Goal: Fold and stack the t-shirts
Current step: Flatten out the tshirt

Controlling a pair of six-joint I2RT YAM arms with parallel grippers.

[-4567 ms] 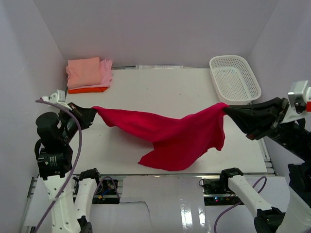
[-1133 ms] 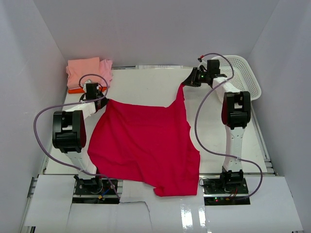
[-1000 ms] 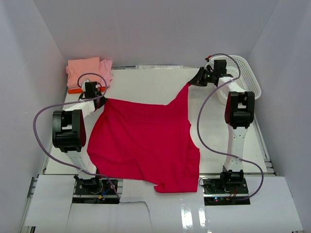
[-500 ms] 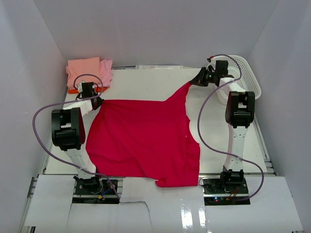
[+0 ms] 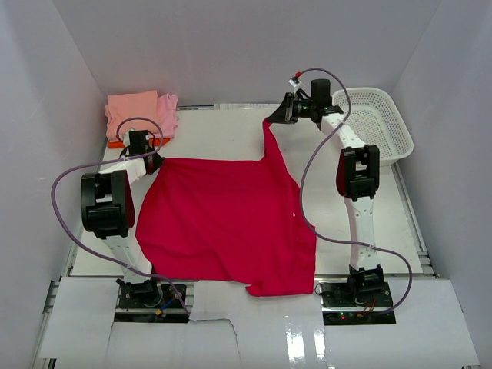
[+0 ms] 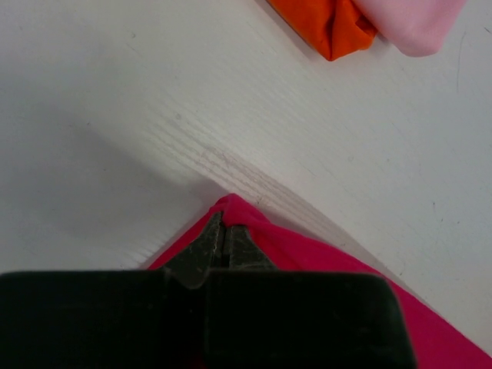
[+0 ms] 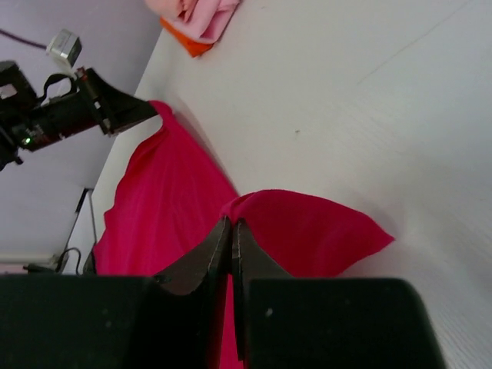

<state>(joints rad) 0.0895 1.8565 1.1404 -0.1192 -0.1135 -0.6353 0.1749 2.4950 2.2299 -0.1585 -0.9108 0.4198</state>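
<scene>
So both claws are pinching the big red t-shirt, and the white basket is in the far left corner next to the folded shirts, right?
Not quite. The white basket sits in the far right corner, away from the folded shirts, which are in the far left one. The top view shows this. The left claw and the right claw do both pinch the red t-shirt.

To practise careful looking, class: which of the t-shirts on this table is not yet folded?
The crimson-red t-shirt, spread open, held by the left gripper and right gripper. The salmon-pink one, light pink one and orange one sit folded far left.
</scene>
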